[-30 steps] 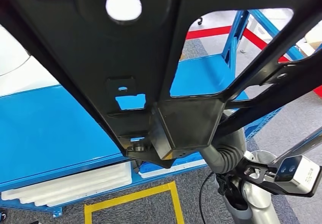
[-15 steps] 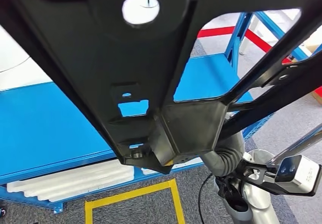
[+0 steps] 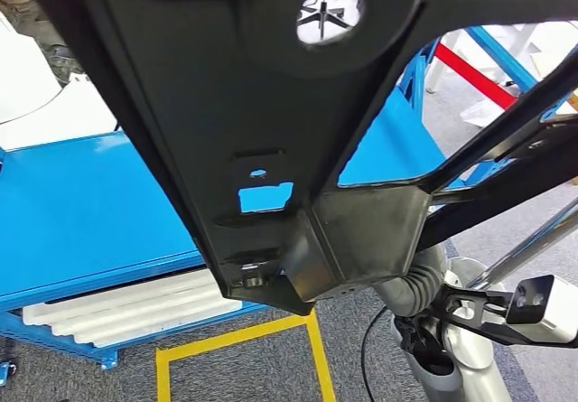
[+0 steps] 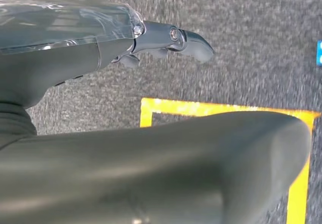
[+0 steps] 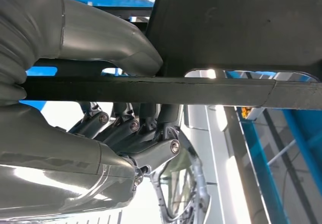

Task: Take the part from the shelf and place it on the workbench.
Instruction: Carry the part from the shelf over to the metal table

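Note:
A large black metal part (image 3: 204,104), a flat frame with a round hole and cut-outs, hangs tilted close before the head camera and hides much of the scene. My right hand (image 5: 125,123) grips one of its bars (image 5: 152,90), thumb on one side and dark fingers curled round the other. In the head view only the ribbed right wrist (image 3: 417,286) shows beneath the part. My left hand (image 4: 163,38) hangs over grey floor with its fingers stretched out and nothing in it.
A blue shelf surface (image 3: 81,212) lies behind the part, with white ribbed trays (image 3: 129,307) on its lower level. Yellow floor tape (image 3: 231,341) marks a box on the grey carpet. Blue frame posts (image 3: 498,54) and red tape (image 3: 473,75) stand at the back right.
The whole picture has shifted, so the camera has moved. The part's round hole has slid right across the view. My right hand keeps its grip on the part.

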Action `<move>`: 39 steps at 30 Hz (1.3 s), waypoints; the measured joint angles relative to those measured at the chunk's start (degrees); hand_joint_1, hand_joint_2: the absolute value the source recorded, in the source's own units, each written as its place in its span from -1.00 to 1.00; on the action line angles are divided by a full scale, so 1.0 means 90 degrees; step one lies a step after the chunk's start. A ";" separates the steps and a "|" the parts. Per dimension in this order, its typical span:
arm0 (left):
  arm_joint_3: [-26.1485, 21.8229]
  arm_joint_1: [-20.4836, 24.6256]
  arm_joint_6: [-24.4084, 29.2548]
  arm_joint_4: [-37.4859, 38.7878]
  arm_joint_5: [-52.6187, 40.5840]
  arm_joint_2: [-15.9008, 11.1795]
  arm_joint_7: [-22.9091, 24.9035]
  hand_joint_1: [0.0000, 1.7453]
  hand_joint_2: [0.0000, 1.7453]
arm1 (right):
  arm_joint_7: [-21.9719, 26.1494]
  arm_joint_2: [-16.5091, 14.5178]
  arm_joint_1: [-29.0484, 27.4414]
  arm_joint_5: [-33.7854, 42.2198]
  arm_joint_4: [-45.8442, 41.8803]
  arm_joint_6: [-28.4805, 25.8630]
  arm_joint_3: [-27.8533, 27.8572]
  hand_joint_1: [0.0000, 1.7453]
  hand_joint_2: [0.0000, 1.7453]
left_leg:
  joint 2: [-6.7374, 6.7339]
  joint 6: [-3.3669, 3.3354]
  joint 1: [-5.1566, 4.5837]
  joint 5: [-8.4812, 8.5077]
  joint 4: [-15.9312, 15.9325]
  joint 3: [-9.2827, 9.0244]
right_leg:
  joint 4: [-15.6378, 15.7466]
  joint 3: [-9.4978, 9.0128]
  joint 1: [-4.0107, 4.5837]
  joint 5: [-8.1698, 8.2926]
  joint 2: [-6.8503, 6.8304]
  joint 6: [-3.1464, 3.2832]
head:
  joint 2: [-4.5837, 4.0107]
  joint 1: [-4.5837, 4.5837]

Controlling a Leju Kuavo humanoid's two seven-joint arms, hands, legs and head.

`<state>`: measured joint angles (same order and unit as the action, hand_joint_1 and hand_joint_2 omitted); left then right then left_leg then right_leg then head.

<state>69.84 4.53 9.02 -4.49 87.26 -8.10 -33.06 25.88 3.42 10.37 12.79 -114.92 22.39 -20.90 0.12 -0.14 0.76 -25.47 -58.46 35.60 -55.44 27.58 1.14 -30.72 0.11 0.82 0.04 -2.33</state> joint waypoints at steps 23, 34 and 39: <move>0.0117 -0.0057 -0.0063 0.0049 0.0003 -0.0217 0.0398 -1.00 1.00 | 0.0084 -0.0010 0.0179 0.0254 -0.0041 0.0139 0.0228 1.00 1.00 | -0.0041 -0.0179 0.0016 -0.0185 -0.0052 -0.0084 | -0.2160 0.1191 -0.0148 -0.0601 -0.0062 -0.0305 | 0.0000 0.0008; 0.0200 -0.0085 -0.0068 0.0053 0.0002 -0.0192 0.0375 -1.00 1.00 | 0.0133 -0.0026 0.0238 0.0253 -0.0097 0.0185 0.0282 1.00 1.00 | -0.0015 0.0067 -0.0012 -0.0488 -0.0541 0.0394 | 0.0247 -0.0116 -0.0018 0.0110 -0.0087 0.0139 | 0.0000 -0.0003; 0.0222 -0.0081 -0.0087 0.0057 0.0003 -0.0224 0.0321 -1.00 1.00 | 0.0196 -0.0025 0.0206 0.0268 -0.0097 0.0297 0.0332 1.00 1.00 | -0.0016 0.0188 0.0048 -0.0540 -0.1756 0.0407 | 0.0159 0.0357 -0.0048 0.0403 -0.0102 0.0091 | 0.0000 -0.0004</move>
<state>71.84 3.80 8.24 -3.98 87.29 -10.12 -30.18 27.65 3.19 12.22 15.20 -115.80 25.06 -17.91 -0.02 1.55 1.19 -30.33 -74.26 39.26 -54.01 30.79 0.71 -27.09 -0.81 1.65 0.04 -2.36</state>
